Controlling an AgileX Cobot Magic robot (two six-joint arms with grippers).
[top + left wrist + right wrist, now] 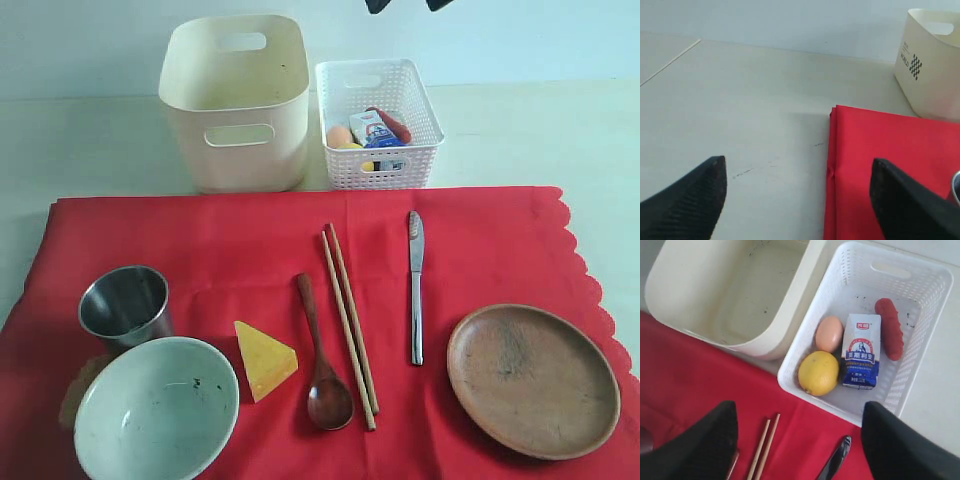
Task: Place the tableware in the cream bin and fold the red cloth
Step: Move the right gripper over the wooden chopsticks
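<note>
Right fingers (702, 445) wide apart, chopsticks (763, 446) and knife (837, 458) between them

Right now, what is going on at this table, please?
Nothing is held yet. The left end effector hangs open over the edge of the red cloth, the right end effector open above the white basket. The steel cup, bowl, spoon, chopsticks, knife and plate lie on the cloth. The cream bin looks empty.

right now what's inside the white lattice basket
An egg, a lemon, a milk carton and a red sausage-like item lie in the basket; much of the floor around them is bare.
</note>
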